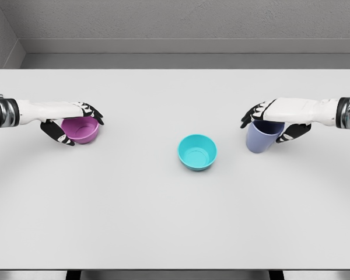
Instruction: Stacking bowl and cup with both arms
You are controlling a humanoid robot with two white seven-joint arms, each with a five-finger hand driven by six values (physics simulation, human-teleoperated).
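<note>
Head view is showing a white rectangular table with three containers on it, all sitting upright with their openings facing up, so no long axis lying sideways on any of them.

Over on the left side of the table, a small purple plastic bowl is sitting with the left hand wrapped over it. That white arm is coming in straight from the left edge, roughly level, palm turned down across the bowl's rim, black-tipped fingers curling past the far edge and the thumb hooking the near side, so it's clamped on the bowl.

Right side is pretty much a mirror: a lavender-blue plastic cup, taller than it is wide, is standing upright with the right hand draped over its top. That arm is reaching in level from the right edge, fingers bending over the rim and thumb down the near side, gripping the cup.

Between them, a bit closer to the cup and nearer the camera, a teal round plastic bowl is sitting by itself, well apart from both hands.
</note>
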